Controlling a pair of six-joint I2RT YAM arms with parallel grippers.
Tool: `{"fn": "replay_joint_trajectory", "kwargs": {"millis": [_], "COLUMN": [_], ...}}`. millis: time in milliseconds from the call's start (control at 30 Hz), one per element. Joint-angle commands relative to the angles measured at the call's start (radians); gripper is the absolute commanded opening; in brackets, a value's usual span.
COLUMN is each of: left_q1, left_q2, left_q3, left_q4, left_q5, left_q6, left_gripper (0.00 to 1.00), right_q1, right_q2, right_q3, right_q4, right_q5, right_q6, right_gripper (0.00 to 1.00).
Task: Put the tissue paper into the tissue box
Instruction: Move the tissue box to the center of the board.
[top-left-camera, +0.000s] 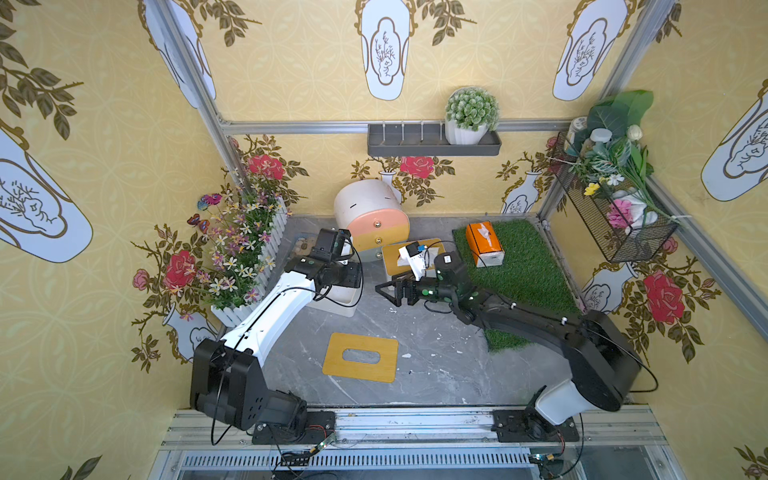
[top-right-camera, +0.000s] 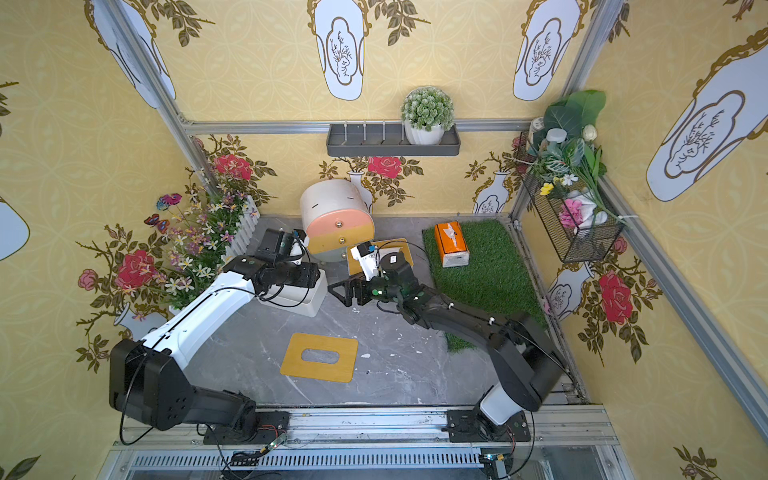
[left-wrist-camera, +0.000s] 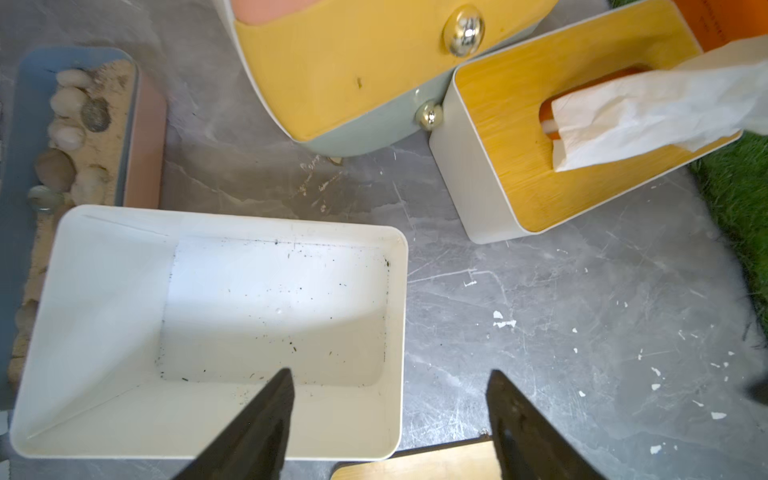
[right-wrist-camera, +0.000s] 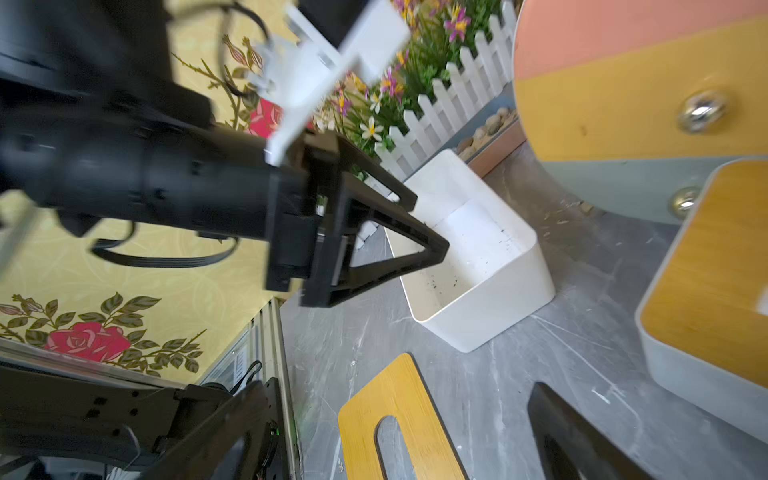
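Observation:
The orange tissue paper pack (top-left-camera: 484, 245) (top-right-camera: 451, 243) lies on the green grass mat, away from both grippers. The empty white tissue box (top-left-camera: 343, 301) (left-wrist-camera: 399, 332) (right-wrist-camera: 498, 307) stands open-topped on the grey table. My left gripper (left-wrist-camera: 390, 376) (right-wrist-camera: 432, 226) points down at it, open. One finger is above the box, the other above the table beside it, and the end wall is below them untouched. My right gripper (top-left-camera: 382, 291) (right-wrist-camera: 399, 390) hovers open and empty to the box's right. Under it lies the loose wooden lid (top-left-camera: 360, 357) (right-wrist-camera: 399, 415).
A second box with a wooden lid (top-left-camera: 392, 259) (left-wrist-camera: 498, 124) has a tissue (left-wrist-camera: 644, 112) sticking out. Behind it stands a round drawer cabinet (top-left-camera: 370, 216). A fenced flower planter (top-left-camera: 249, 257) and a pebble tray (left-wrist-camera: 83, 124) line the left side.

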Motion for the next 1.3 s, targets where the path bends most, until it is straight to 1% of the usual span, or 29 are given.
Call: {"fn": "replay_joint_trajectory", "kwargs": {"millis": [0, 200, 367, 533, 600, 733, 900, 1067, 1267], "left_q1": [0.001, 0.001, 0.000, 0.000, 0.000, 0.000, -0.002, -0.003, -0.012], "left_q2": [0.045, 0.118, 0.169, 0.212, 0.228, 0.239, 0.240, 0.215, 0.122], "left_q3": [0.022, 0.051, 0.073, 0.087, 0.092, 0.091, 0.077, 0.069, -0.005], "left_q4": [-0.070, -0.110, -0.141, -0.163, -0.171, -0.175, -0.166, -0.159, -0.088], "left_q5": [0.046, 0.075, 0.075, 0.074, 0.078, 0.093, 0.149, 0.230, 0.336], "left_q6": [0.020, 0.026, 0.030, 0.033, 0.036, 0.032, 0.014, -0.039, -0.164], "left_gripper": [0.67, 0.61, 0.54, 0.40, 0.32, 0.16, 0.01, 0.00, 0.00], "right_q1": [-0.006, -0.037, -0.070, -0.085, -0.089, -0.095, -0.106, -0.131, -0.181], "right_q2": [-0.152, -0.465, -0.630, -0.738, -0.768, -0.818, -0.885, -0.967, -1.029], "right_q3": [-0.091, -0.296, -0.413, -0.504, -0.524, -0.536, -0.531, -0.528, -0.528], "right_q4": [0.031, 0.046, 0.008, -0.008, -0.027, -0.083, -0.174, -0.263, -0.335], "right_q5": [0.114, 0.219, 0.228, 0.231, 0.229, 0.227, 0.229, 0.227, 0.183], "right_q6": [0.054, 0.115, 0.161, 0.191, 0.194, 0.187, 0.159, 0.127, 0.098], "right_gripper": [0.99, 0.99, 0.99, 0.99, 0.99, 0.99, 0.99, 0.99, 0.99]}}
